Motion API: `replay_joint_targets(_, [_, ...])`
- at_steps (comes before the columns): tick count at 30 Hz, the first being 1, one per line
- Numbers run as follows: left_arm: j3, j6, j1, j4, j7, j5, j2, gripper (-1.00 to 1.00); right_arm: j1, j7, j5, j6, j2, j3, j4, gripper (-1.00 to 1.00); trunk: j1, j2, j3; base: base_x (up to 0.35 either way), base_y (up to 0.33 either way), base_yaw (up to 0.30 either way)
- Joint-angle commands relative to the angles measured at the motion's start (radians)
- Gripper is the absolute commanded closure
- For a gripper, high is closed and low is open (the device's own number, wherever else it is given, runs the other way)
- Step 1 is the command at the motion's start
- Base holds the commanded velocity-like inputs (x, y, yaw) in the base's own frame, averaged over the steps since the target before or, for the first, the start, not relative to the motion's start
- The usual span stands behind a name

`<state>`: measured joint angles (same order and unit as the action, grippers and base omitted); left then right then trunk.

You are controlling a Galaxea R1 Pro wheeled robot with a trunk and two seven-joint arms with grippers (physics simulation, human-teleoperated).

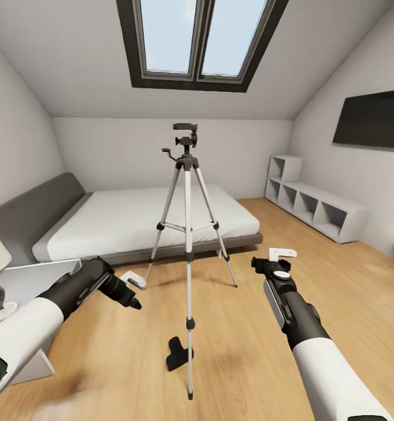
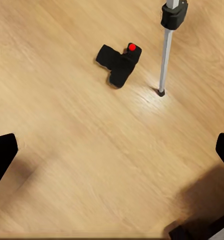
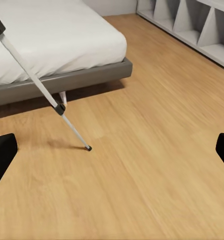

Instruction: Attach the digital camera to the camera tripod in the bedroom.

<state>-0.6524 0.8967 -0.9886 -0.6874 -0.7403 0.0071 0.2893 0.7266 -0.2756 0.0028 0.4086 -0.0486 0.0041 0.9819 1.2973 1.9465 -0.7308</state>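
While the digital camera (image 1: 179, 353) lies on the wood floor just beside the camera tripod's (image 1: 187, 234) nearest foot, both the left gripper (image 2: 112, 150) and right gripper (image 3: 112, 150) hang empty, fingers apart, so reaching down to grasp it comes next.

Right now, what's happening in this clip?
The robot faces the tripod standing on the bedroom's wood floor in front of the bed. The camera lies on the floor beside the tripod's nearest leg, not yet picked up. Both arms are held out: the left tool and right tool are open and empty.
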Motion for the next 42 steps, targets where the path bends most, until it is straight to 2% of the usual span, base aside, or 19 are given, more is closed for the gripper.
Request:
replay_joint_targets(1, [-0.004,0.004,-0.001,-0.002,-0.002,0.001,0.001,-1.0,0.001,-0.004,0.0,0.006,0.0,0.0,0.001,-1.0,0.0,0.001,-0.001,0.0,0.288,-0.044])
replay_joint_targets(14, [-0.039,0.004,-0.001,-0.001,-0.001,0.001,0.001,-1.0,0.001,-0.004,0.0,0.006,0.0,0.0,0.001,-1.0,0.0,0.001,0.004,0.0,0.234,-0.239])
replay_joint_targets(22, [-0.042,0.002,-0.001,0.002,-0.001,0.001,0.001,-1.0,0.001,-0.004,0.0,0.007,-0.001,0.0,-0.001,-1.0,0.0,0.001,0.008,0.0,0.048,-0.287])
replay_joint_targets(38, [-0.043,0.002,-0.001,0.002,-0.001,0.002,0.001,-1.0,0.001,-0.005,-0.001,0.009,-0.004,0.0,-0.002,-1.0,0.0,0.001,0.009,0.0,0.299,-0.282])
replay_joint_targets(42, [-0.043,0.003,-0.001,0.002,-0.001,0.002,0.001,-1.0,0.001,-0.005,-0.001,0.009,-0.004,0.0,-0.002,-1.0,0.0,0.001,0.009,0.0,0.123,-0.226])
